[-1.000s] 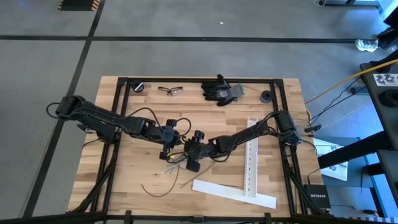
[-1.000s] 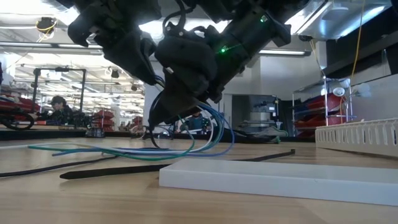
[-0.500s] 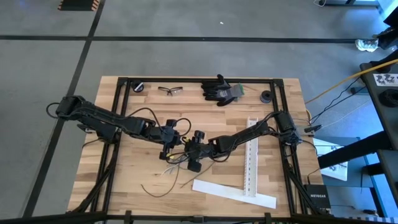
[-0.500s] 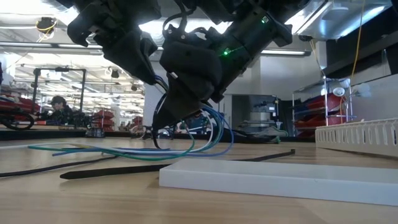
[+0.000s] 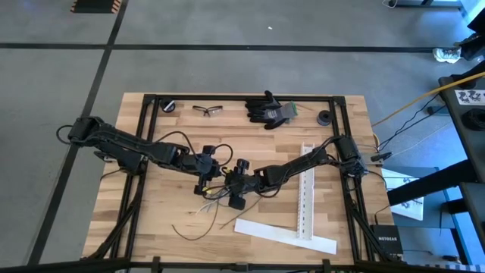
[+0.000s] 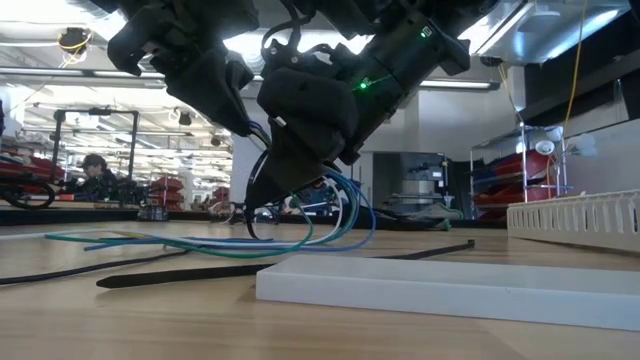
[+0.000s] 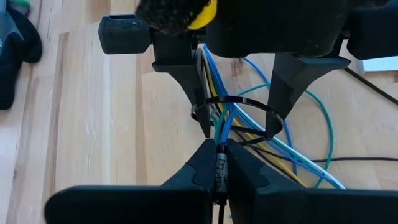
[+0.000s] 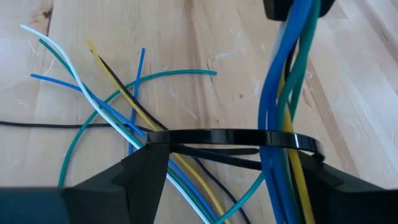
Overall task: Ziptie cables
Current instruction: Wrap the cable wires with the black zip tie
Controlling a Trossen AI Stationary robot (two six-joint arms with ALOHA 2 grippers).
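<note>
Several thin cables (image 8: 283, 93), blue, teal, yellow and white, rise as a bundle from the table to my left gripper (image 7: 219, 163), which is shut on them near mid-table (image 5: 206, 180). A black ziptie (image 8: 230, 135) forms a loop around the bundle. My right gripper (image 8: 233, 163) holds that loop just below the left gripper (image 5: 232, 194). The cables' free ends (image 8: 81, 68) fan out on the wood. A second black ziptie (image 6: 290, 268) lies flat on the table nearer the front edge. My left gripper pinches the cable bundle (image 7: 219, 142) between its two fingers, slanting down from the table's left. The bundle drops from the fingers through the ziptie loop, and its lower ends lie slack on the table. My right gripper has its two fingers inside the ziptie loop, spread apart to hold it open. The fingers slant down from the table's right. The loop sits about level, clear of the table, with the cables passing through it.
A white perforated strip (image 5: 306, 189) and a flat white strip (image 5: 284, 236) lie right of and in front of the grippers. Black gloves (image 5: 269, 110), safety glasses (image 5: 207, 110) and two small black round things (image 5: 168, 106) (image 5: 324, 117) sit along the far edge.
</note>
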